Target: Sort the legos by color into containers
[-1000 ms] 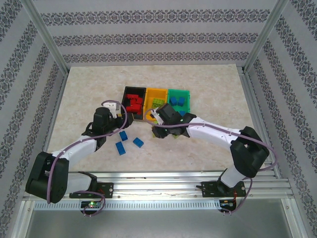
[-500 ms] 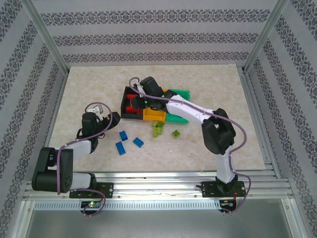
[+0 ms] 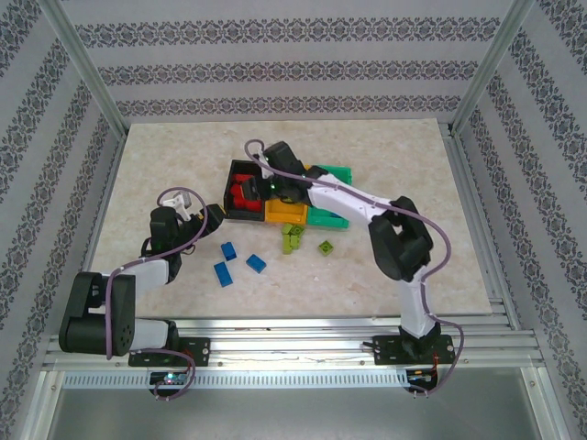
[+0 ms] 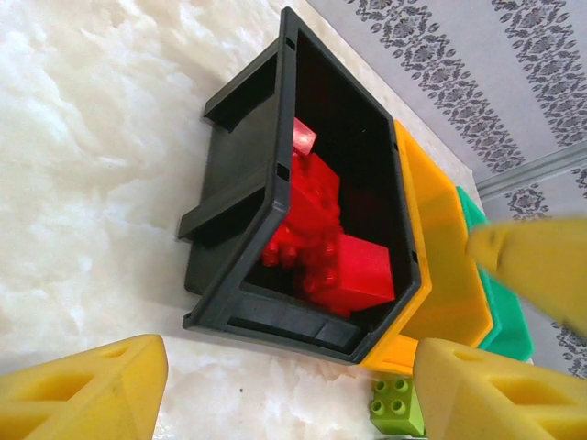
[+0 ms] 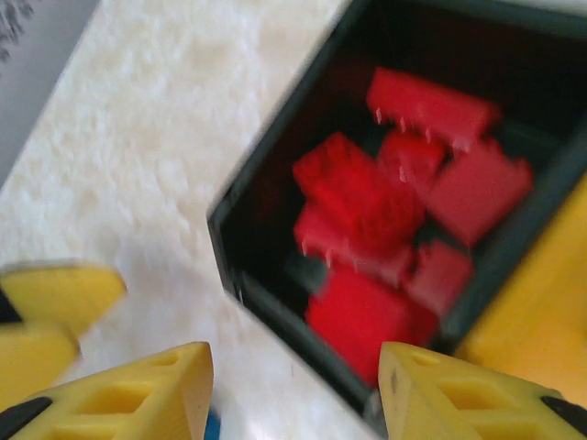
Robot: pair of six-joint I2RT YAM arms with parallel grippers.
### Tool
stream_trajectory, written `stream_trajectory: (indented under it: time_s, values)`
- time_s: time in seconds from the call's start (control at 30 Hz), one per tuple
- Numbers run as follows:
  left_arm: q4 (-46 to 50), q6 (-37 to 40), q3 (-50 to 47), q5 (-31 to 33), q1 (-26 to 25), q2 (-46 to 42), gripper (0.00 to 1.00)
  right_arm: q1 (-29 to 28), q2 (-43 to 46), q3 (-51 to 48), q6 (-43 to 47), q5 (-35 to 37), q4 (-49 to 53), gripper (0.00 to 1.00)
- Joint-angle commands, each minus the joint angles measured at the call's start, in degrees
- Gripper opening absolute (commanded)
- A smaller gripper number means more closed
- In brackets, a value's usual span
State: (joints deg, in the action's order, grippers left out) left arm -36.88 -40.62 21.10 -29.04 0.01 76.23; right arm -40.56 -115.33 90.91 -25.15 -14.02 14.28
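The right gripper (image 5: 293, 385) hangs half open and empty over the black bin (image 5: 248, 284). The left gripper (image 4: 289, 390) is open and empty too. Move gently and don't bump the bin.

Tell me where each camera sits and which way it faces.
Top external: fixed above and behind the robot, looking down on the table; left arm and right arm both in view.
Left wrist: left of the bins, facing the black bin; left gripper open at the bottom.
Right wrist: over that bin, looking down into it, blurred; right gripper open.
Shared: both wrist views hold the black bin's red legos.
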Motion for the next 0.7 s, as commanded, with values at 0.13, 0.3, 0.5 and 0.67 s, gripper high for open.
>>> stream_trajectory:
  time_s: [0.13,0.3,0.5,0.67]
  values:
    - [-4.1,-1.3,-0.5,-2.1,0.1,-1.6,0.71,-3.6,21.8,-23.0,3.4,7.4,-2.3,0.53]
    - [-4.4,-0.7,-0.5,-1.5,-1.0,-1.4,0.71,-3.2,32.6,-37.3,2.1,14.0,0.2,0.54]
    - [-3.2,1.4,0.2,-0.1,-3.6,-1.3,0.70,0.5,42.8,-50.8,-2.0,14.9,-1.3,0.56]
    - [-0.3,4.5,2.0,1.3,-7.1,-1.0,0.70,2.5,45.1,-54.5,-2.2,17.7,-1.7,0.57]
